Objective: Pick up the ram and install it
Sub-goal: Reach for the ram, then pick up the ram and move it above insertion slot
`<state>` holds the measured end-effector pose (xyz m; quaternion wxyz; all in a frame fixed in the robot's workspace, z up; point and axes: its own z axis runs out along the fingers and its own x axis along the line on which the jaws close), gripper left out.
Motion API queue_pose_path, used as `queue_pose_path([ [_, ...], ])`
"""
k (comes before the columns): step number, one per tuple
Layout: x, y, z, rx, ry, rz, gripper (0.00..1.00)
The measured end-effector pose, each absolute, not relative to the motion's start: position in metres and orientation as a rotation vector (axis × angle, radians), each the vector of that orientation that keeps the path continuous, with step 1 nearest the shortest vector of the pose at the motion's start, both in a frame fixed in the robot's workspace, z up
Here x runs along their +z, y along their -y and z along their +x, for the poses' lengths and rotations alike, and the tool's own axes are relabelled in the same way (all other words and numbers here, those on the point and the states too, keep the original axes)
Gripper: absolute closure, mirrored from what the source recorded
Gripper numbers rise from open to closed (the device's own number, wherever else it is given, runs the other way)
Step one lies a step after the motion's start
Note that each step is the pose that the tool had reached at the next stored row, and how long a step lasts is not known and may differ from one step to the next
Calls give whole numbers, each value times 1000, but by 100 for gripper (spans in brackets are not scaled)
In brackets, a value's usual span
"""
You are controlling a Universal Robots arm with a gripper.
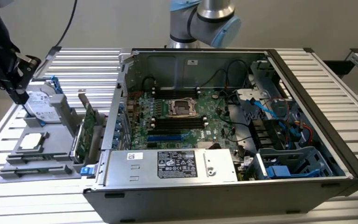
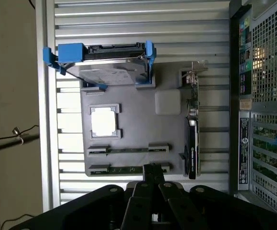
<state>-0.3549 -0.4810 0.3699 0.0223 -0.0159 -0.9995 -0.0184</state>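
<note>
- Up at the exterior view's left with the gripper (image 1: 21, 96): hanging high, over the ram holders.
- Jaws pressed right together, tip against tip, with nothing caught between them.
- Down onto the grey fixture (image 2: 138, 129) for the ram (image 2: 126, 169): standing edge-up as a thin dark strip in the long holder farthest from the hard drive, untouched.
- Seen from the wrist, closed tips overlapping one end of that holder; from the exterior view, well above it.
- Right beside it, in the neighbouring holder, a second thin stick (image 2: 128, 150) of the same look.
- Between those holders and the hard drive, a square processor chip (image 2: 103, 120) lying flat in its pocket.
- Along the fixture's edge nearest the case, a wider expansion card (image 2: 192, 143) standing on edge, metal bracket and all.
- Over to the open computer case (image 1: 328, 135), lying on its side on the slatted table (image 1: 86, 65).
- Inside, a green motherboard (image 1: 166, 128) facing up, with black memory slots (image 1: 179, 122) either side of the central socket (image 1: 182, 107).
- At the case's near edge, a silver power supply (image 1: 173, 163), label upward.
</note>
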Motion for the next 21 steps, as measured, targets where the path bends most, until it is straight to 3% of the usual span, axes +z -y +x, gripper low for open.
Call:
queue_pose_path([
  [21, 369, 482, -360, -59, 3095, 34, 89],
])
